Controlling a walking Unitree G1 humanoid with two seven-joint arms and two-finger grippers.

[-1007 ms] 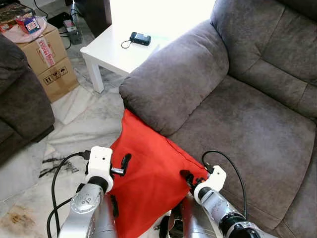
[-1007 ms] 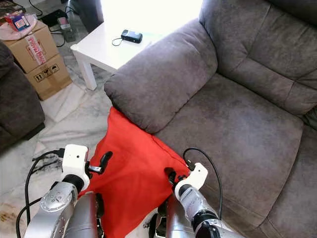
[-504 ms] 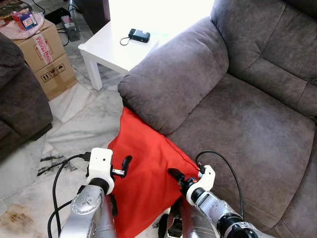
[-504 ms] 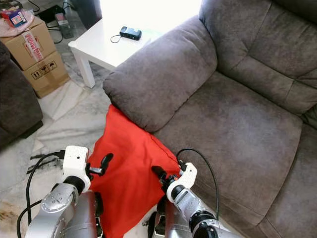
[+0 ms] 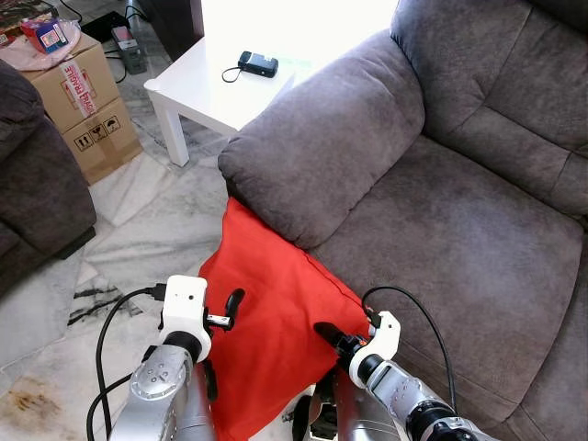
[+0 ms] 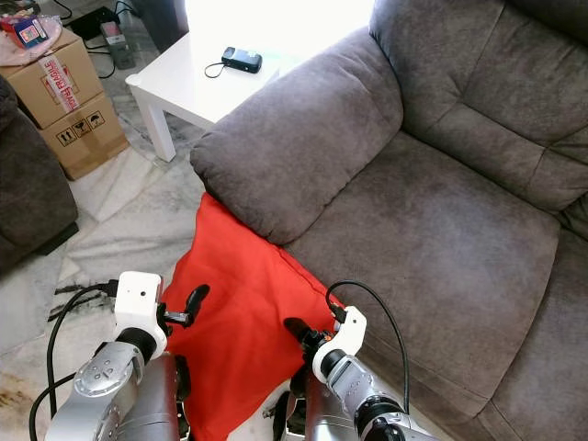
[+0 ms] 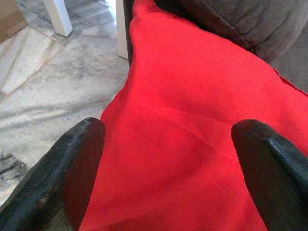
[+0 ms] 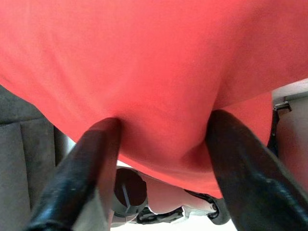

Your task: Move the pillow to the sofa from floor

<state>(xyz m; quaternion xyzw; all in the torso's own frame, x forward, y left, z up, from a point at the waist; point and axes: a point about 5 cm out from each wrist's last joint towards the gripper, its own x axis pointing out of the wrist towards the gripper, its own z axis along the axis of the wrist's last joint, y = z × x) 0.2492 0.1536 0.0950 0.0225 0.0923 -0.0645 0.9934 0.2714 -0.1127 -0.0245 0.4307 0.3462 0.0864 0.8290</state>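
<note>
Pillow: the red pillow (image 5: 276, 322) stands on the floor (image 5: 156, 230) at lower centre, its top corner tucked under the grey sofa (image 5: 441, 230) armrest — leaning on the sofa front, not yet on the seat.
Right claw: the right claw (image 5: 326, 333) has slid inward from the pillow's right corner onto its red face within the last second; the wrist view shows both fingers (image 8: 82, 168) spread and pressed into the fabric, not closed on it.
Left claw: the left claw (image 5: 231, 308) sits where it was at the pillow's left edge, fingers wide apart with red cloth between them — gripping nothing.
Meaning: both arms now bracket the pillow, so a two-sided squeeze and lift looks likely next.
Background: a white side surface (image 5: 211, 87) at upper left.
</note>
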